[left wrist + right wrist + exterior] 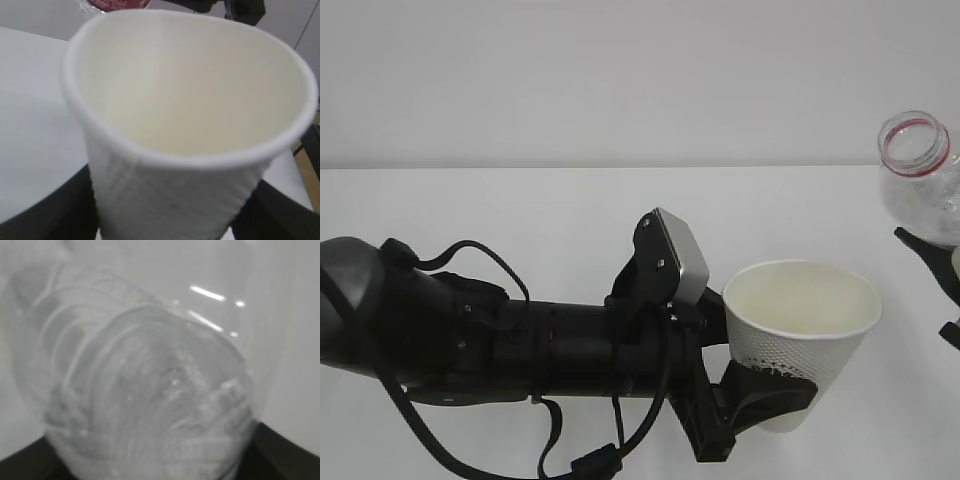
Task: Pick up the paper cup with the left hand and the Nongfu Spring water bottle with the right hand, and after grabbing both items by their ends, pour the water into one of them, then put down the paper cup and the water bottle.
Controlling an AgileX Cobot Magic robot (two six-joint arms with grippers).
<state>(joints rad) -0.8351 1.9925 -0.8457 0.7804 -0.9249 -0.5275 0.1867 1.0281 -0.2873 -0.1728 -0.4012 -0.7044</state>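
Observation:
My left gripper (772,388) is shut on the lower part of the white paper cup (800,320), held clear of the table with its mouth up. In the left wrist view the cup (190,100) fills the frame, with a black finger (55,212) at each bottom corner. Its inside looks pale, and I cannot make out any water. At the right edge the clear Nongfu Spring water bottle (920,175) is raised with its uncapped, red-ringed mouth up, higher than the cup's rim. My right gripper (945,295) is shut on it. The ribbed bottle (150,390) fills the right wrist view.
A white table (520,210) runs back to a plain white wall (620,70). The bulky black left arm (470,330) with looped cables lies across the lower left. Part of the bottle's red-ringed mouth (117,4) shows beyond the cup.

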